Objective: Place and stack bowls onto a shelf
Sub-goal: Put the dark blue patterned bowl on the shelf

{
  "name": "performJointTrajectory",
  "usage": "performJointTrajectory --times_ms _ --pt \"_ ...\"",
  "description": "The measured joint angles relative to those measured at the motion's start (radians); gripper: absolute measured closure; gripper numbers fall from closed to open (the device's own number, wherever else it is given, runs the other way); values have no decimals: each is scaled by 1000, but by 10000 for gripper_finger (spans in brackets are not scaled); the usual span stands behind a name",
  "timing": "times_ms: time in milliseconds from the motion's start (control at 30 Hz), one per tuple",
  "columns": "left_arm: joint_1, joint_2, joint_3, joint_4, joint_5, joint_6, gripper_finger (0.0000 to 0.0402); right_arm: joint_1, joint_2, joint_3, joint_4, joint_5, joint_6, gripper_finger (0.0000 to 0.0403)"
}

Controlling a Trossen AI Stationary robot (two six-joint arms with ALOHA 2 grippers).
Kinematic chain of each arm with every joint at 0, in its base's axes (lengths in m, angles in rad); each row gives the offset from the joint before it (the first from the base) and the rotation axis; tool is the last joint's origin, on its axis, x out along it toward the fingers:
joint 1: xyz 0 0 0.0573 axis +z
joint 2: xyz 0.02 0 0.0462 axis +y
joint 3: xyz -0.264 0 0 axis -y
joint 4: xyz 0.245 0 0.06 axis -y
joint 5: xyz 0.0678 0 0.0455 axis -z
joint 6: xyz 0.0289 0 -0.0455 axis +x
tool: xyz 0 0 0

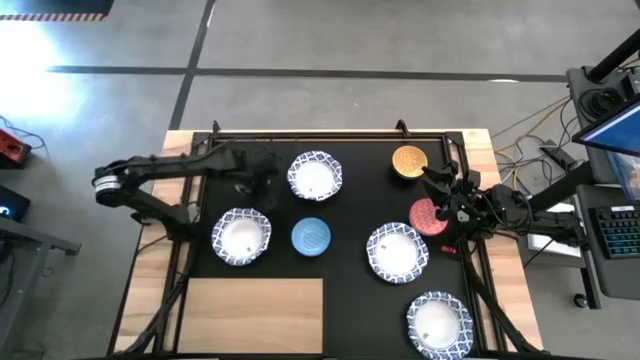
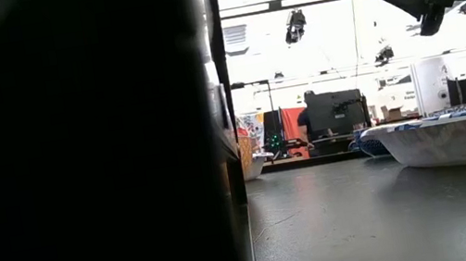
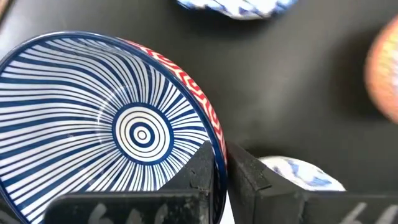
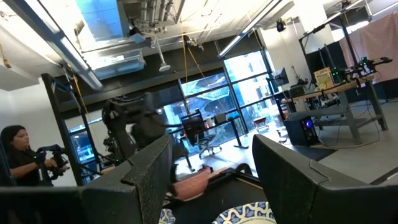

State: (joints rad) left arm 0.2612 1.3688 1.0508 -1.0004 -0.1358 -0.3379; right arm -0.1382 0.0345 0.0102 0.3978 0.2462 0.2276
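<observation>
Left claw: the left claw (image 3: 221,152) is clamped on the rim of a striped bowl (image 3: 124,124), one finger inside the wall and one outside, at the far left of the black surface (image 1: 355,205).
Right claw: the right claw (image 4: 211,165) hangs above the surface's right side with its fingers apart and nothing between them.
The bowl: fine blue lines fan out from a bullseye centre on white, and a red patterned band runs round the outside. The wall looks thin and glazed, so probably slippery.
The shelf: the light-wood shelf (image 1: 255,315) lies bare at the near left edge, just beyond a blue-rimmed white bowl (image 1: 240,237).
Step in hand: judged to be lifting this bowl and carrying it to the shelf.
Doing it well: lift straight up, keep the bowl level so the one-sided rim pinch does not let it swing, pass over the white bowl, and set it down flat before opening.
</observation>
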Motion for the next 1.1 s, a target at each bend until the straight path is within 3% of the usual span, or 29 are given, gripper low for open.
performJointTrajectory --times_ms 300,700,867,1100 --pt "-322 -104 3 -18 90 -367 395 0 0 0 0 0 0 190" --pt "-624 -49 13 5 254 -844 395 0 0 0 0 0 0 190" --pt "-723 16 115 -17 257 -967 395 0 0 0 0 0 0 190" --pt "-871 172 321 -204 223 -1161 385 0 0 0 0 0 0 190"
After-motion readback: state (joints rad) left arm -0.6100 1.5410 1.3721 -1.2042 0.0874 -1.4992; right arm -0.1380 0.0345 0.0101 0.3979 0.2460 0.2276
